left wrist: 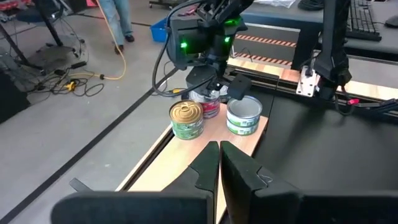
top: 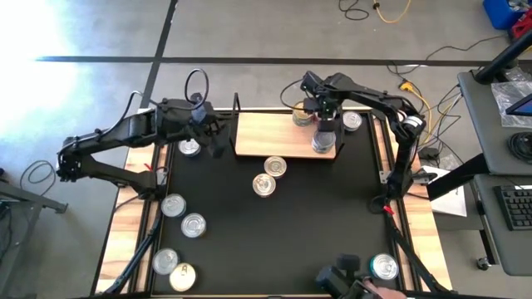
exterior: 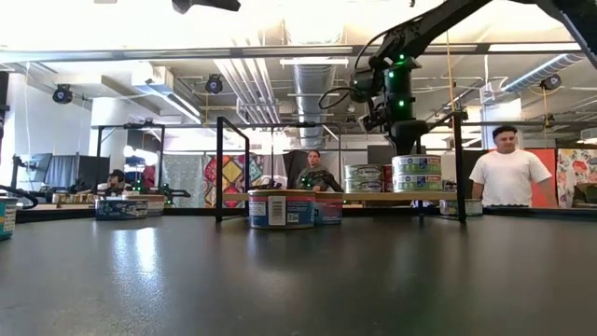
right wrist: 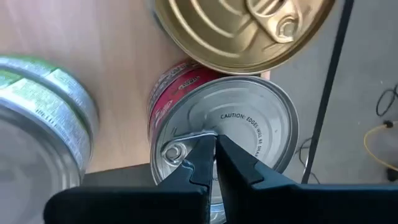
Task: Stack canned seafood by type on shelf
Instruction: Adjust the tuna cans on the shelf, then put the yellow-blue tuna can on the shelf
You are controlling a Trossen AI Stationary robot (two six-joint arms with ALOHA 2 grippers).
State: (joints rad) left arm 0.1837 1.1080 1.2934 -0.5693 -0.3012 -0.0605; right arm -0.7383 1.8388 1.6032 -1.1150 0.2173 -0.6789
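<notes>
On the far half of the black table [top: 274,241] sits the light-wood shelf [top: 266,133], black wire posts at both ends. High view count on the shelf's right end: a stack of two green-label tins with a gold lid on top, one silver-lid tin with red label [right wrist: 239,134] mostly hidden under the arm, and a stack of silver-lid green-label tins [top: 323,143]; the low view shows that stack two tins high. The left wrist view confirms three separate spots there: gold-lid, red-label, green-label stack.

Loose tins on the table, high view: two gold-lid tins [top: 269,176] touching each other just in front of the shelf; one silver-lid tin by the left arm [top: 189,148]; one silver-lid tin beyond the shelf's right end [top: 352,120]; two silver-lid tins at mid left [top: 183,215]; a silver and a gold-lid tin [top: 174,270] together at the near left corner; one silver-lid tin at the near right edge [top: 385,267]. Nine loose in total.

Right gripper [right wrist: 214,155] is over the shelf's right end, fingers pressed together with nothing between them, tips resting at the pull tab of the red-label tin. Gold-lid tin lies just beside that tin.

Left gripper [left wrist: 219,155] hovers near the shelf's left end, fingers closed and empty, pointing toward the shelf's tins.

Three people are visible in the room beyond the table, low view.
</notes>
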